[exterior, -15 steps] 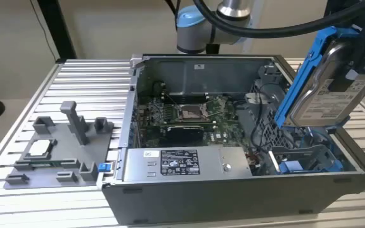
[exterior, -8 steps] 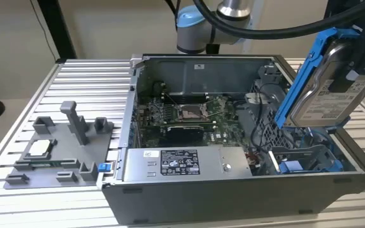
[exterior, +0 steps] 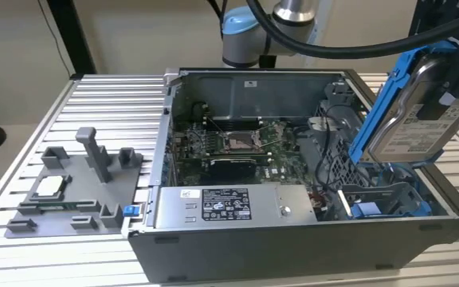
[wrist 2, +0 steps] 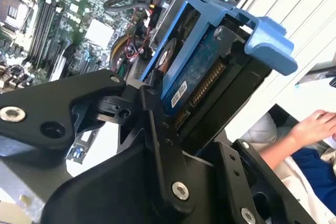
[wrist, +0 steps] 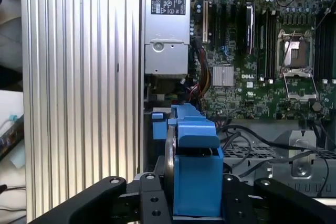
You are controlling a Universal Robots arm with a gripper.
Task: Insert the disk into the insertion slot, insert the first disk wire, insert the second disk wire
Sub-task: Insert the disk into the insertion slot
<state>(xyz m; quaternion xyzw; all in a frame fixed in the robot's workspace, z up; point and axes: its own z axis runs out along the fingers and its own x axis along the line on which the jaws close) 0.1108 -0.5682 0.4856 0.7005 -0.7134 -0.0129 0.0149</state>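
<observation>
Blue-framed disk sits clamped in the tool, so I'd square it with the insertion slot below.

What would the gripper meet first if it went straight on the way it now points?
Most likely the insertion slot: the gripper, shut on the disk, aims it down at that bay. Depth is unclear, so black cables beside it could touch first.
</observation>
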